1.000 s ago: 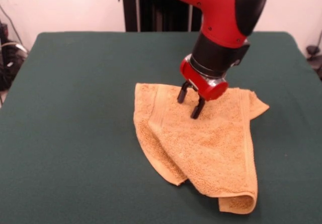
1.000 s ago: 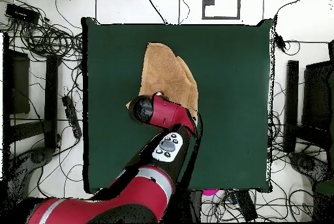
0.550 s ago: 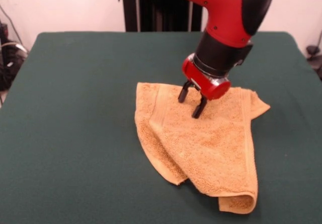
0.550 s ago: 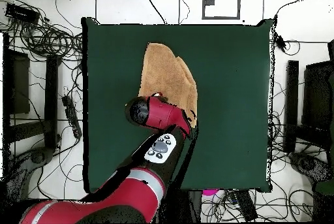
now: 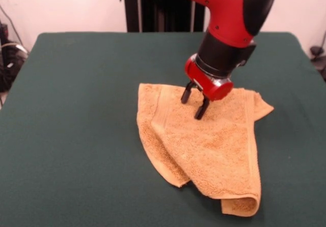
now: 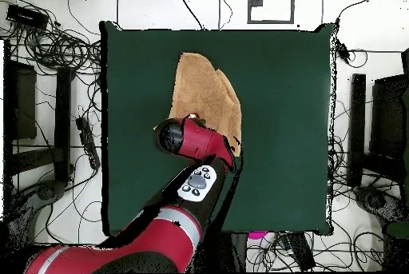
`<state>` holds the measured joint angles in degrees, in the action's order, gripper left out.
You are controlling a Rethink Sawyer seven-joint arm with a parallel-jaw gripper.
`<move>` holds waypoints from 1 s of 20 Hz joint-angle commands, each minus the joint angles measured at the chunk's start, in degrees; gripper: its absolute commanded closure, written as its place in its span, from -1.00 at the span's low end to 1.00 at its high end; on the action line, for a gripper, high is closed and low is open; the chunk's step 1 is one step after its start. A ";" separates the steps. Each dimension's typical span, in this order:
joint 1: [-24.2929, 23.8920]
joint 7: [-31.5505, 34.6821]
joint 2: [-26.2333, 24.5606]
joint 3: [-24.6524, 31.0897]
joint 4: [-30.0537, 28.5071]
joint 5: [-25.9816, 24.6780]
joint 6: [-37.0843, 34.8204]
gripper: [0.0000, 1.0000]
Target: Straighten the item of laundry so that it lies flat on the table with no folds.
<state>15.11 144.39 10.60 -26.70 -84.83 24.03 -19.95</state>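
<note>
With the gripper (image 5: 194,101) being held apart over the folded towel (image 5: 204,145), both layers are probably being risked in one pinch, lol.

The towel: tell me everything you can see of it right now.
The towel is orange-tan terry cloth with a hemmed border and a woven band near its edges. It lies crumpled, not flat, on the green table: one side is folded over in a long diagonal crease, and the near corner curls over on itself. In the overhead view it forms an irregular shape. The hand stands open at the towel's far part; whether its tips touch the cloth is unclear.
</note>
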 commanded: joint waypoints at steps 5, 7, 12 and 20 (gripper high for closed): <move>5.49 13.53 -8.86 7.66 -6.56 0.89 -22.20 -1.00; 6.21 13.19 -8.97 6.85 -6.61 0.28 -22.52 -1.00; 7.92 12.45 -8.28 5.51 -8.39 -0.42 -20.66 -1.00; 8.30 11.50 -5.76 4.76 -11.68 -0.35 -20.31 -1.00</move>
<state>21.12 144.39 10.91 -28.52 -87.91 24.38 -31.07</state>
